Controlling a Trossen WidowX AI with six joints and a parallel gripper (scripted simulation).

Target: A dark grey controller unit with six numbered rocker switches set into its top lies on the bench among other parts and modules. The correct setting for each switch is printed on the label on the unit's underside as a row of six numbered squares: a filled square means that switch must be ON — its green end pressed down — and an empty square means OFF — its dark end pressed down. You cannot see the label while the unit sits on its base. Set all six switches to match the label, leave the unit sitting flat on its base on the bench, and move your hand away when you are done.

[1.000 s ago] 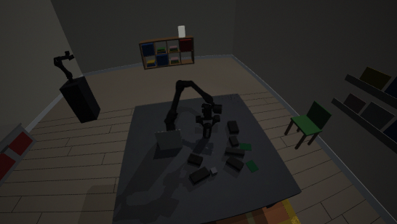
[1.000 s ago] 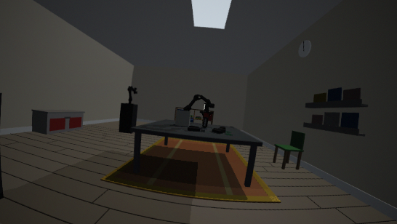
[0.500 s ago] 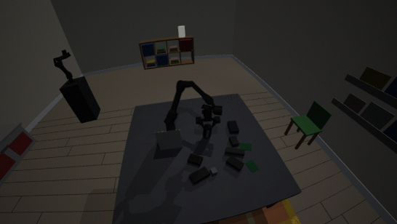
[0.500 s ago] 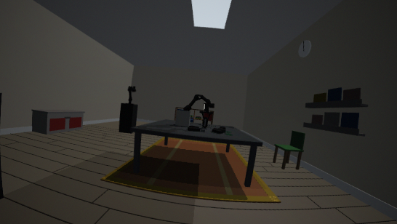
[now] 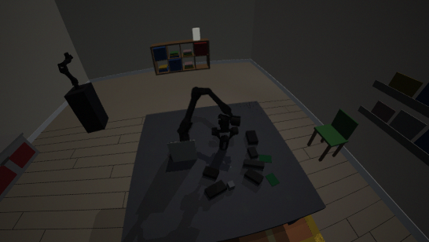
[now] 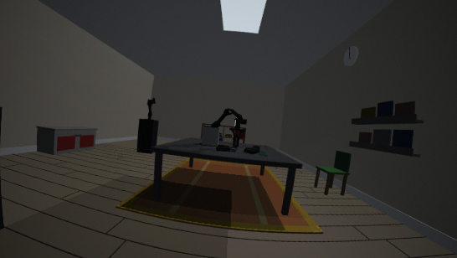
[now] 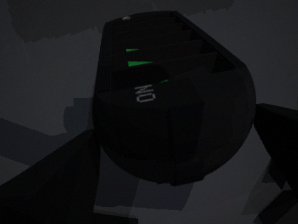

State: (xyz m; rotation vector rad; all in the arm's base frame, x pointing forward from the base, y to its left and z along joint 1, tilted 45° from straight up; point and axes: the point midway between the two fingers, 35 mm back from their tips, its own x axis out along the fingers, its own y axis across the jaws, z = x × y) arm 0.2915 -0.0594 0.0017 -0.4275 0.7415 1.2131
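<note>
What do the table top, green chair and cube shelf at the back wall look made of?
Table top: dark grey, matte, uniform with no grain; could be laminate or painted board, hard to say. Green chair: flat painted green seat and back on dark legs, probably painted wood or plastic. Cube shelf: brown frame, wood-like colour, no grain visible in this light.

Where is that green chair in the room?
In the top view the green chair stands on the wooden floor to the right of the dark table, below the wall shelves.
</note>
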